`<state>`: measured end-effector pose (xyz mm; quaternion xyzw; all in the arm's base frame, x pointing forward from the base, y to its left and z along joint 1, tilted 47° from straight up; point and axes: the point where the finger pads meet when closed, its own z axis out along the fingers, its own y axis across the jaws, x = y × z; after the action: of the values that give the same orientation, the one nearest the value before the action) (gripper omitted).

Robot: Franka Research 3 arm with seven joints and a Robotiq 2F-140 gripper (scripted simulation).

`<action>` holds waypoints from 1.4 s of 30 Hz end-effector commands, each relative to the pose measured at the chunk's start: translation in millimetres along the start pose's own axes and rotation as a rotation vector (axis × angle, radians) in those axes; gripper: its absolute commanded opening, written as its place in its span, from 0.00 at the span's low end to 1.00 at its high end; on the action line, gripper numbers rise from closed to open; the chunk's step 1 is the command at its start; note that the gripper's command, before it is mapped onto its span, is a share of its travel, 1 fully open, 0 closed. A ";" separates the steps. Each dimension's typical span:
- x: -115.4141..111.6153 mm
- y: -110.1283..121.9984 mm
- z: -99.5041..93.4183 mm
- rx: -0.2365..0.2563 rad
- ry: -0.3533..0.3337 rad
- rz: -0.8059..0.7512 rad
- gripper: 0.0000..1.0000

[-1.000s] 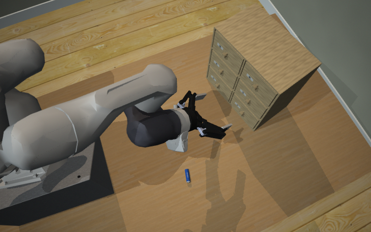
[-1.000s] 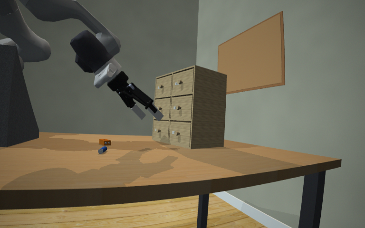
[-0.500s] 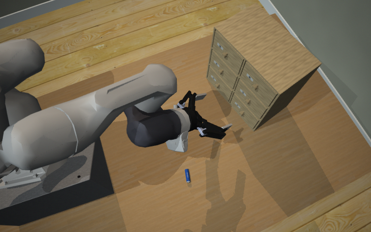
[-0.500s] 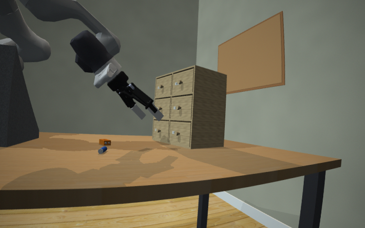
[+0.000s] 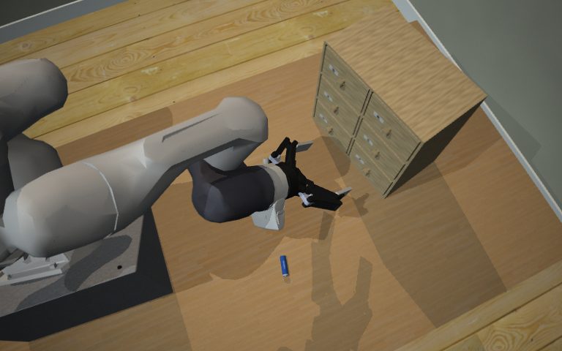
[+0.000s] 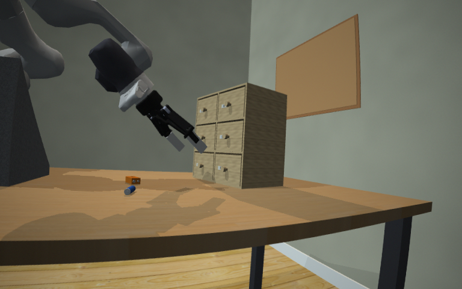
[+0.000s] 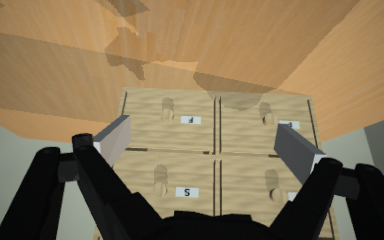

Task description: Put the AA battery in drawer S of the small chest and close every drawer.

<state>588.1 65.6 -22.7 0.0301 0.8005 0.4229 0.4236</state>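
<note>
The blue AA battery (image 5: 283, 265) (image 6: 130, 189) lies on its side on the table, well away from my gripper. The small wooden chest (image 5: 407, 74) (image 6: 263, 136) stands upright, its drawers looking pushed in. The drawer marked S (image 7: 140, 175) (image 6: 234, 142) (image 5: 383, 155) is in the middle row, in the column nearer the exterior camera; its label and round knob show in the wrist view. My gripper (image 5: 325, 168) (image 6: 189, 144) (image 7: 203, 132) is open and empty, tilted down towards the chest front and a short way before it. The insides of the drawers are hidden.
An orange block (image 6: 132, 179) with round silver spots lies beside the battery; the arm hides it in the top view. Two drawers marked F or similar show in the bottom row in the wrist view. A wall stands behind the chest. The arm's dark pedestal (image 5: 155, 273) is at the left.
</note>
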 end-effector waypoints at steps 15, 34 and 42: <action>0.1 -1.5 -0.1 0.003 -0.001 -0.008 1.00; -18.0 -1.4 -15.3 0.003 -0.001 -0.008 1.00; -34.8 -1.2 -29.4 0.003 -0.001 -0.008 1.00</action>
<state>591.9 28.6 2.0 0.0200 0.8047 0.4065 0.4322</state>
